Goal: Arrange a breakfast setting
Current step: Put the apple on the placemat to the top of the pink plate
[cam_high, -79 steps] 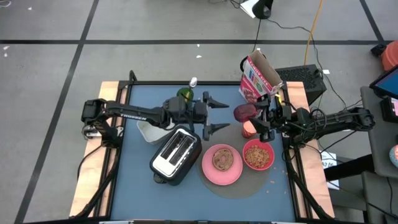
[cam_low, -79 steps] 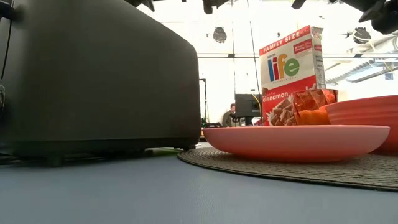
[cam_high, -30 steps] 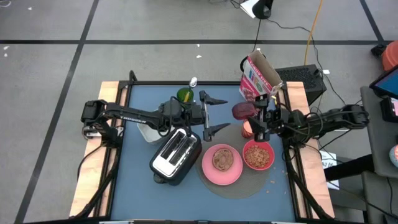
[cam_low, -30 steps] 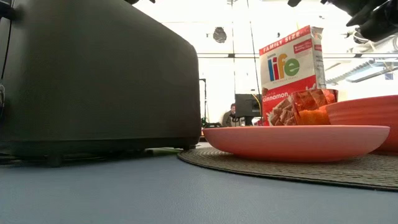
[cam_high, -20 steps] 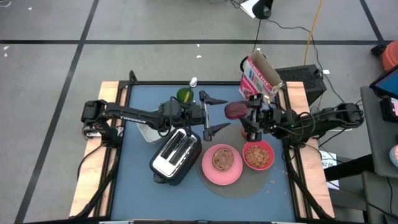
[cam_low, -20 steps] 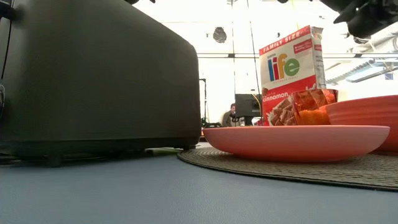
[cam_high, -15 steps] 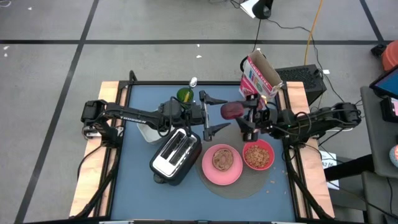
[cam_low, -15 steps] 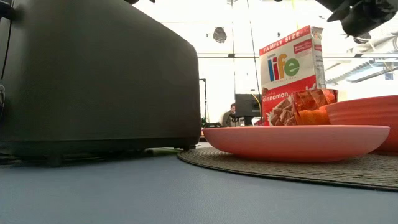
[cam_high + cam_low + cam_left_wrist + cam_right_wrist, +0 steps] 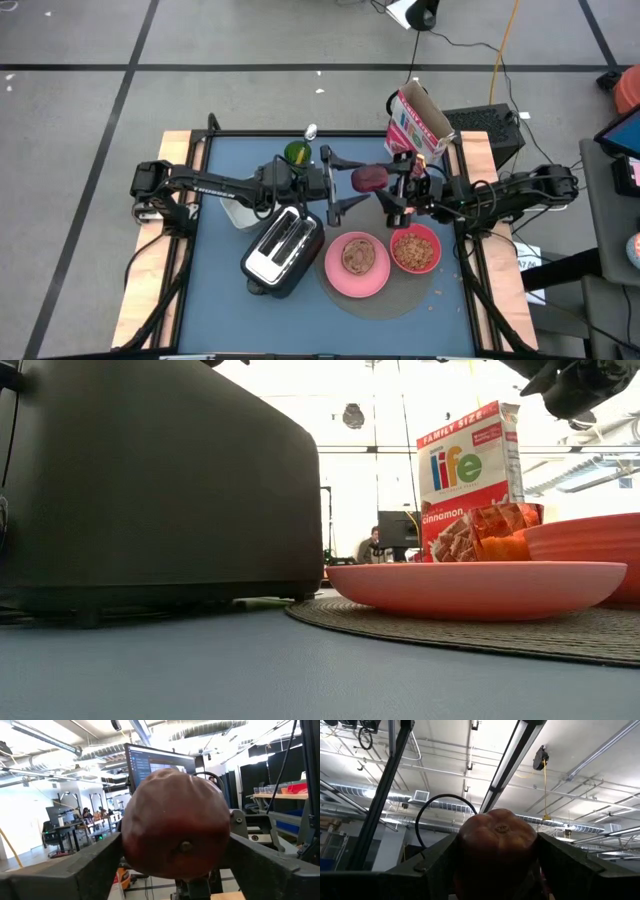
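The dark red fruit (image 9: 370, 177) is in the air above the table's middle, held by my right gripper (image 9: 388, 188), which is shut on it. My left gripper (image 9: 356, 182) is open, with one finger on each side of the fruit (image 9: 175, 825); I cannot tell whether they touch it. The pink plate (image 9: 335, 275) with the round browned bread (image 9: 358, 256) and the red bowl (image 9: 415, 250) of cereal stand on a round mat at the near right. The cup and the spoon plainly show. My right gripper pinches the fruit's two opposite sides (image 9: 466, 845) between its two fingers (image 9: 437, 857). The fingers come from the table's right side and slant upward. The fruit is lifted clear of the table, its dimpled end (image 9: 501, 827) turned toward the gripper.
The silver-and-black toaster (image 9: 283, 248) stands left of the plate and fills the left of the low view (image 9: 160, 480). A white container (image 9: 235, 212) lies under my left arm. A cereal box (image 9: 415, 125) stands at the far right, a green object (image 9: 296, 152) at the far middle.
My right gripper has carried the fruit toward the table's left edge, from above the bowl's far side to between my left gripper's open fingers. The fruit has stayed clear of the table.
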### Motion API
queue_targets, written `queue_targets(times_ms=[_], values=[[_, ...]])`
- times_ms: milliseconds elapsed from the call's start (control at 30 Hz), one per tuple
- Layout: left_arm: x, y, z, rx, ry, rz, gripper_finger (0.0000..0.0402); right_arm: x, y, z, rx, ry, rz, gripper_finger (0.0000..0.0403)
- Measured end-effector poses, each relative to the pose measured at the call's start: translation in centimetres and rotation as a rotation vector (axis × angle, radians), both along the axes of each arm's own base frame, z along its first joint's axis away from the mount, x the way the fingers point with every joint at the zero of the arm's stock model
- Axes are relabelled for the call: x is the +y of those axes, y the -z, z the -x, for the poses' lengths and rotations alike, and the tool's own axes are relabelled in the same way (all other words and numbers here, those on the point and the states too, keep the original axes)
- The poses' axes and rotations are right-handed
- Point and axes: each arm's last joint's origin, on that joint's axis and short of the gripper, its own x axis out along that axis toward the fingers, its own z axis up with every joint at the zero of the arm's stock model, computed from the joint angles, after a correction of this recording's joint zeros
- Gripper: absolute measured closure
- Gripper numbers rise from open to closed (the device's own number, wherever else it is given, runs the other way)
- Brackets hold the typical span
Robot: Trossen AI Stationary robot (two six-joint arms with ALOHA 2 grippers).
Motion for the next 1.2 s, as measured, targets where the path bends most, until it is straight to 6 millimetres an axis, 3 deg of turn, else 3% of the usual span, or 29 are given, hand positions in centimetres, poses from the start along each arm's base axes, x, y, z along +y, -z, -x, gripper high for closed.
queue_targets(times_ms=[333, 1200], values=[[0.01, 0.0, 0.0, 0.0, 0.004, 0.013, 0.0126, 0.0, 0.03, -0.03, 0.006, 0.012, 0.011, 0.0149], [0.01, 0.0, 0.01, 0.0, 0.006, 0.017, 0.0131, 0.02, 0.11, -0.09, 0.019, 0.013, 0.01, 0.0149]])
